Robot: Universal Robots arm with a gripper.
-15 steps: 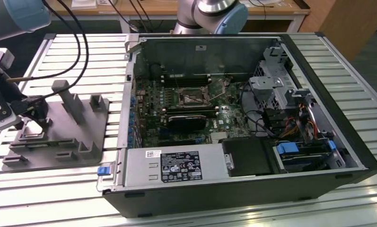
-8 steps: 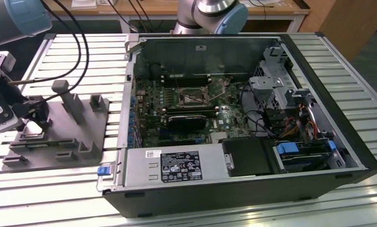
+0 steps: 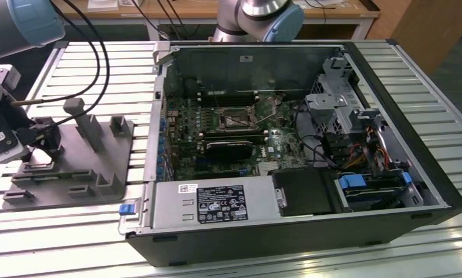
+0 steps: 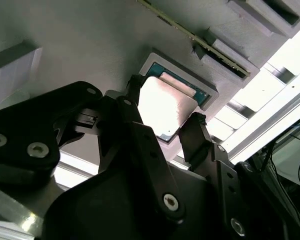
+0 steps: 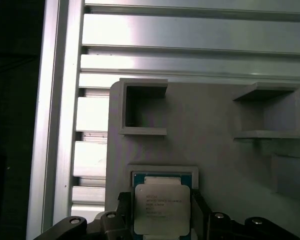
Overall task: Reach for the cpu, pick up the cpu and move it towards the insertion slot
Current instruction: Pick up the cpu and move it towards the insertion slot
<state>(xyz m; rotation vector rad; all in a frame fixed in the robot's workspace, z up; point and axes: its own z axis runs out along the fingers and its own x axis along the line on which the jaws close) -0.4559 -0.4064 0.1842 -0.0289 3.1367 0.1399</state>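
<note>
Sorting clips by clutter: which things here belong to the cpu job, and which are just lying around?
In the job:
cpu, seated in the grey fixture
gripper, right over the cpu
insertion slot, inside the computer case

Just around:
black card
power supply
slatted table

One silvery square cpu (image 5: pixel 160 207), one grey plastic blocky fixture (image 3: pixel 111 153) and one open black computer case (image 3: pixel 293 237) are counted.
</note>
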